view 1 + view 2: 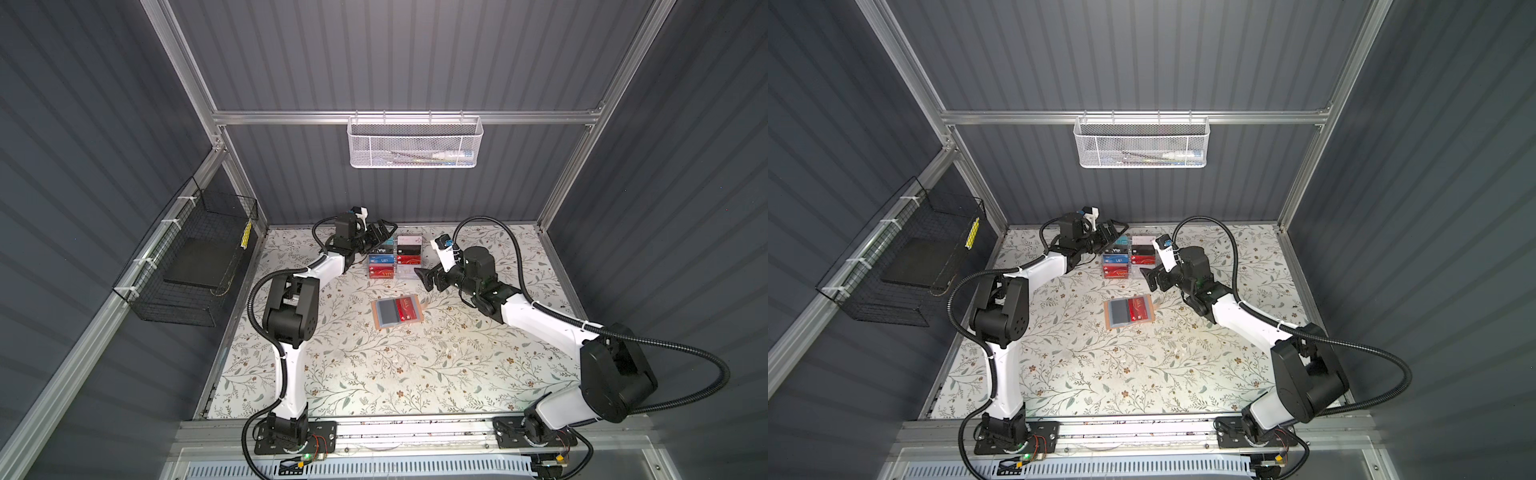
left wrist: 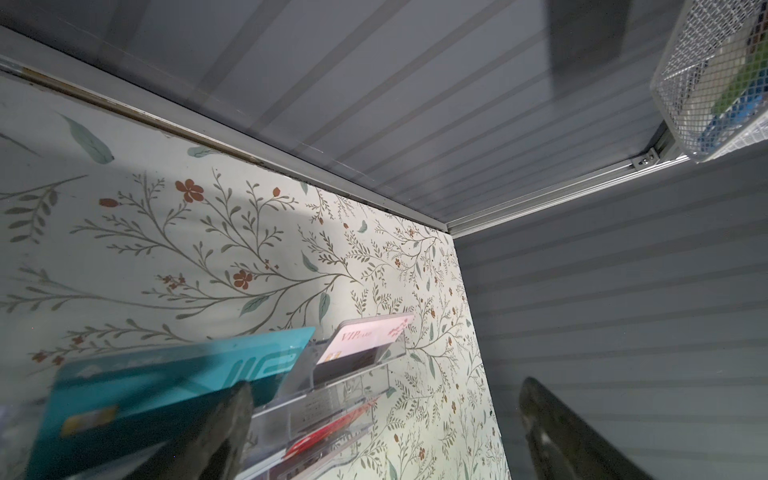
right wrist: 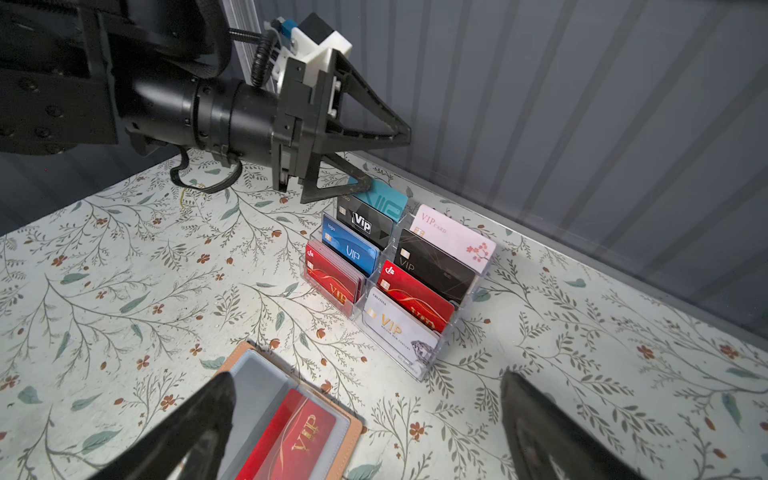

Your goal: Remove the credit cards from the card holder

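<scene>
The peach card holder (image 1: 377,318) (image 1: 1109,316) lies open on the floral table in both top views. A red credit card (image 1: 405,311) (image 3: 297,436) sits in its right sleeve; the left sleeve looks grey and empty. My right gripper (image 1: 428,279) (image 3: 370,386) hovers open just behind and right of the card holder (image 3: 353,432), holding nothing. My left gripper (image 1: 384,232) (image 2: 390,424) is open at the back of the clear rack. One of its fingers (image 3: 361,183) is against a teal card (image 2: 166,382) (image 3: 390,197) standing in the rear tier.
The clear acrylic tiered rack (image 1: 401,272) (image 3: 419,365) holds several cards near the back wall. A white mesh basket (image 1: 415,143) hangs on the back rail. A black wire basket (image 1: 199,257) hangs on the left wall.
</scene>
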`<state>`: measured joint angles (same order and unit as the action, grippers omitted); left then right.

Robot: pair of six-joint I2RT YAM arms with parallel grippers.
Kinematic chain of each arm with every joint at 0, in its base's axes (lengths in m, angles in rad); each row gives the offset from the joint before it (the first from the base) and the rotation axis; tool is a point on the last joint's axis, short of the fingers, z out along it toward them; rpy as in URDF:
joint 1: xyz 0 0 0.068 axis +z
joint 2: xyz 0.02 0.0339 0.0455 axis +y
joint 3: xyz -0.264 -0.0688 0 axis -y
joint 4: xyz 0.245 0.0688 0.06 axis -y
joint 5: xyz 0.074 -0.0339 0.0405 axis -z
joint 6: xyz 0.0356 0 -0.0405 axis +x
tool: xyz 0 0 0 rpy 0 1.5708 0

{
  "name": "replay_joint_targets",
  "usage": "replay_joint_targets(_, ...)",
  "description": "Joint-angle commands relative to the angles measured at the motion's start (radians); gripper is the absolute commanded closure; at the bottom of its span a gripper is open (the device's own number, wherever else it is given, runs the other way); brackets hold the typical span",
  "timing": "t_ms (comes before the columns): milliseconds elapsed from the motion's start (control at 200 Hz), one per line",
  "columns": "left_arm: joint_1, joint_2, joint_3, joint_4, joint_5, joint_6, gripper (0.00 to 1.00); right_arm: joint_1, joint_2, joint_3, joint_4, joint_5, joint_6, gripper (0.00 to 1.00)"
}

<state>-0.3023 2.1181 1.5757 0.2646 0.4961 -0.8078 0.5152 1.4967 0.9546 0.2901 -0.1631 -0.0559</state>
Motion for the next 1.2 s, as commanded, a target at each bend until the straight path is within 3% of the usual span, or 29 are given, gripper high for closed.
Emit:
replay_joint_targets(0, -0.008, -0.106, -0.013, -0.056, -0.013, 0.084, 0.0, -0.013, -0.016, 0.015, -0.034, -0.067, 0.089, 0.01)
replay_joint_targets(110, -0.016, -0.176, -0.056, -0.09, -0.034, 0.114, 0.0, -0.03, -0.008, 0.054, -0.112, -0.15, 0.115, 0.01)
replay_joint_targets(285, -0.043, -0.276, -0.149, -0.106, -0.055, 0.12, 0.0, -0.061, -0.033, -0.019, -0.041, -0.267, 0.228, 0.01)
replay_joint_targets(760, -0.132, -0.497, -0.447, -0.099, -0.097, 0.042, 0.0, -0.059, -0.035, -0.127, 0.009, -0.32, 0.404, 0.01)
replay_joint_targets(956, -0.146, -0.564, -0.586, -0.042, -0.103, -0.028, 0.0, -0.043, 0.015, -0.147, -0.038, -0.198, 0.415, 0.01)
replay_joint_targets(1196, -0.151, -0.533, -0.727, 0.16, -0.06, -0.186, 0.0, -0.026, 0.079, -0.181, 0.058, -0.31, 0.491, 0.01)
